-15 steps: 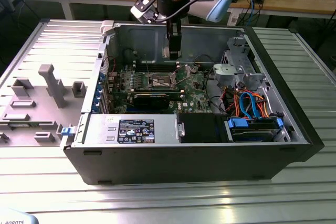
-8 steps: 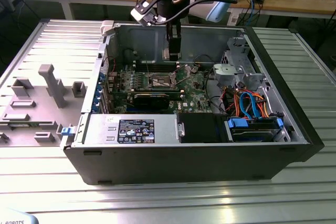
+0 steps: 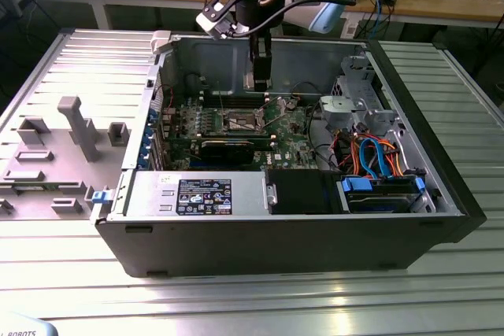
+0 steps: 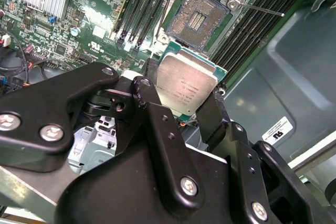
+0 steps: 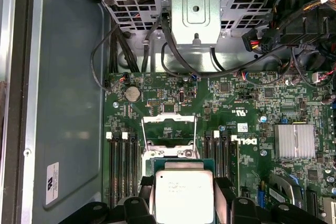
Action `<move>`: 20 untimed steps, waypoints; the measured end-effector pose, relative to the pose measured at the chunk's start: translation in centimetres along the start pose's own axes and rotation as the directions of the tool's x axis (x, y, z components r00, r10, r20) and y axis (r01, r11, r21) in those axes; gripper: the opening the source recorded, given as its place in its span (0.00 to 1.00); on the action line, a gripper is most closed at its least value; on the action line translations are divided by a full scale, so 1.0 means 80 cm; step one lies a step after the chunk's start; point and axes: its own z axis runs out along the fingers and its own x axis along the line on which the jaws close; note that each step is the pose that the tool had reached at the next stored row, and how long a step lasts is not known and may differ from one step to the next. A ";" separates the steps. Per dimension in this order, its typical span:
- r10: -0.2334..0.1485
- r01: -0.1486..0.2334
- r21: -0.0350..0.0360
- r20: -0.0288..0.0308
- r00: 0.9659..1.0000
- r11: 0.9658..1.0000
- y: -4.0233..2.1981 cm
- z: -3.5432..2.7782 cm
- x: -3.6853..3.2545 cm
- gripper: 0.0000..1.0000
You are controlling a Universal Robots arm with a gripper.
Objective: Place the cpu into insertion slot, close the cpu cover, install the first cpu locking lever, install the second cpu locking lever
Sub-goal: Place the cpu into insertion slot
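My gripper (image 4: 184,103) is shut on the cpu (image 4: 186,83), a flat silvery square chip gripped by its two opposite edges between the black fingers (image 4: 152,98). In both wrist views it hangs over the green motherboard, a little short of the insertion slot (image 4: 197,19), whose dark pin field lies bare inside a silver rim. The cpu (image 5: 184,192) is level, top face up. The cpu cover (image 5: 170,119) stands flipped open beyond the slot. A thin lever rod (image 4: 262,10) sticks out beside the slot. In the exterior view the gripper (image 3: 258,84) hangs inside the open case above the slot (image 3: 240,121).
Black memory slots (image 5: 123,166) flank the socket on both sides. A finned heatsink (image 5: 296,140) and a metal drive cage (image 5: 195,9) with cables stand nearby. The case holds a black graphics card (image 3: 227,147) and drives with orange and blue cables (image 3: 378,163). A grey fixture plate (image 3: 63,139) lies at the exterior view's left.
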 end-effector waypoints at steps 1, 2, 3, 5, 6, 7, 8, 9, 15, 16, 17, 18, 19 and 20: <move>0.000 0.000 0.000 0.000 1.000 1.000 0.0000 0.0000 0.0000 0.54; 0.000 0.000 0.000 0.000 1.000 1.000 0.0000 0.0001 0.0000 0.54; 0.000 0.000 0.000 -0.001 1.000 1.000 -0.0001 0.0011 0.0000 0.54; 0.000 0.000 0.000 0.000 1.000 1.000 -0.0014 0.0066 -0.0001 0.54; 0.000 0.000 0.000 0.000 1.000 1.000 -0.0020 0.0099 -0.0002 0.54; 0.000 0.000 0.000 0.000 1.000 1.000 -0.0025 0.0122 -0.0002 0.54; 0.000 0.000 0.000 0.000 1.000 1.000 -0.0032 0.0144 -0.0002 0.54; -0.001 0.001 0.000 0.000 1.000 1.000 -0.0039 0.0177 -0.0001 0.54; -0.009 0.009 0.000 -0.001 1.000 1.000 -0.0139 0.0330 0.0019 0.54; -0.009 0.009 0.000 -0.001 1.000 1.000 -0.0167 0.0369 0.0035 0.54; -0.010 0.010 0.000 -0.001 1.000 1.000 -0.0182 0.0392 0.0049 0.54; -0.010 0.010 0.000 -0.001 1.000 1.000 -0.0191 0.0411 0.0062 0.54; -0.010 0.010 0.000 -0.001 1.000 1.000 -0.0203 0.0439 0.0085 0.54; -0.011 0.011 0.000 -0.001 1.000 1.000 -0.0216 0.0470 0.0111 0.54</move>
